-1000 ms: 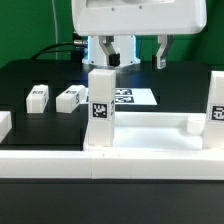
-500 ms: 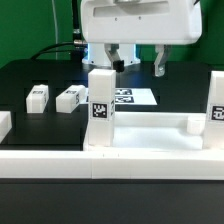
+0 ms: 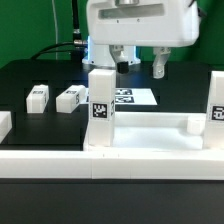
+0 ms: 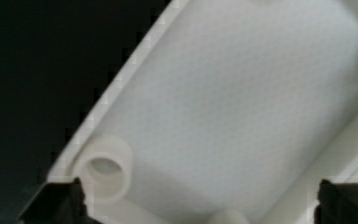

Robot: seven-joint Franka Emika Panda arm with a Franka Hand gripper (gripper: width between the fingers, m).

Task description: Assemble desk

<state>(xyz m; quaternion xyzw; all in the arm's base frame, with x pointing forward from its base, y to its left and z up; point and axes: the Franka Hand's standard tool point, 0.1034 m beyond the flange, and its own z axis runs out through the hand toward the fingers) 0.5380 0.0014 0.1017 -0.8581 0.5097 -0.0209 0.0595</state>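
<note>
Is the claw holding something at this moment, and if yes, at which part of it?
Nothing is held. The claw hangs open above the desk slab, and no part sits between its fingers.

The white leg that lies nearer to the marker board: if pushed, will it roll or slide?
Likely slide: that leg is square-sectioned and lies flat on the black table. It looks like a stiff plastic block, probably light, so it may skid or turn.
</note>
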